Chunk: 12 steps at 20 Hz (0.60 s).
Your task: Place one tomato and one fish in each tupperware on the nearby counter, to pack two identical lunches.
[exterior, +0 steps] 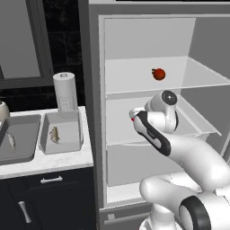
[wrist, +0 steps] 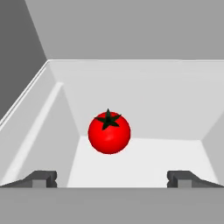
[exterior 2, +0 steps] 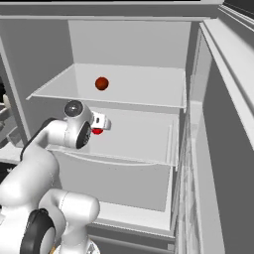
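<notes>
White marble table [exterior: 54,159] with faint grey veins sits on my left, above dark navy cabinets [exterior: 45,197] with silver handles. On it I see two shallow grey trays side by side. The lighter grey tupperware [exterior: 63,132] holds one small pale fish [exterior: 55,134]. The darker grey tupperware [exterior: 20,139] next to it, further left, holds another small fish [exterior: 11,142]. I see no tomato in either tray. A white paper towel roll [exterior: 65,92] stands upright behind the lighter tray.

To the right of the table, a tall grey fridge [exterior: 92,134] stands open, with pale shelves inside. A dark red round tomato [exterior: 158,74] rests on the upper shelf [exterior 2: 149,89]. My white arm reaches into the shelf below it.

In the hand view, a bright red round tomato [wrist: 109,132] with a dark green star-shaped stem sits on the pale floor of that lower shelf [wrist: 144,162], around the middle. My gripper [wrist: 112,178] is spread wide and holds nothing. Its two dark fingertips [wrist: 41,178] stand well apart, one on each side, and the tomato lies ahead of them, in line with the gap. The tips do not touch it. From the right base view I can see a bit of this red tomato just beside the hand.
</notes>
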Tool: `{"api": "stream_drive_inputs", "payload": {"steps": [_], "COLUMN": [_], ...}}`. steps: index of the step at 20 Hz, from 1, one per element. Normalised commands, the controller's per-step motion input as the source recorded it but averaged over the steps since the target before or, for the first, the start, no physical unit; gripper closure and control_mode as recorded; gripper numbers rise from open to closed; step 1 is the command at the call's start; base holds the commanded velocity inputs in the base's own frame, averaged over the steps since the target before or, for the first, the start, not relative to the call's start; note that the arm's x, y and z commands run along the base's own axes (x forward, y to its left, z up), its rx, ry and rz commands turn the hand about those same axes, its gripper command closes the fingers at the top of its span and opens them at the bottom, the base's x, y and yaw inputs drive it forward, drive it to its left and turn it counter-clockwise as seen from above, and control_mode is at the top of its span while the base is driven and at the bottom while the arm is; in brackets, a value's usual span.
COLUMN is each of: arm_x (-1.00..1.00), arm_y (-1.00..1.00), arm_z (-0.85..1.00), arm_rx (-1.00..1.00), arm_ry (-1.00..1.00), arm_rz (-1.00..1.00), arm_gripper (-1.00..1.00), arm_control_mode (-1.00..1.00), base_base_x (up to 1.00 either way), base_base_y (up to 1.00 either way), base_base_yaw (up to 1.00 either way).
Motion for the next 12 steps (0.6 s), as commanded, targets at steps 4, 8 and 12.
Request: {"api": "stream_drive_inputs", "payload": {"steps": [4,8,12], "arm_x": [0.0,0.0,0.06], "arm_y": [0.0,0.0,0.0], "arm_z": [-0.25,-0.37,0.0], "arm_rx": [0.0,0.0,0.0], "arm_ry": [0.0,-0.01,-0.01], "arm_rz": [0.0,0.0,0.0], "arm_gripper": [-1.0,-1.0,-1.0], "arm_control_mode": [-1.0,-1.0,-1.0], "base_base_x": [0.0,0.0,0.0], "base_base_y": [0.0,0.0,0.0], "base_base_yaw": [0.0,0.0,0.0]}}
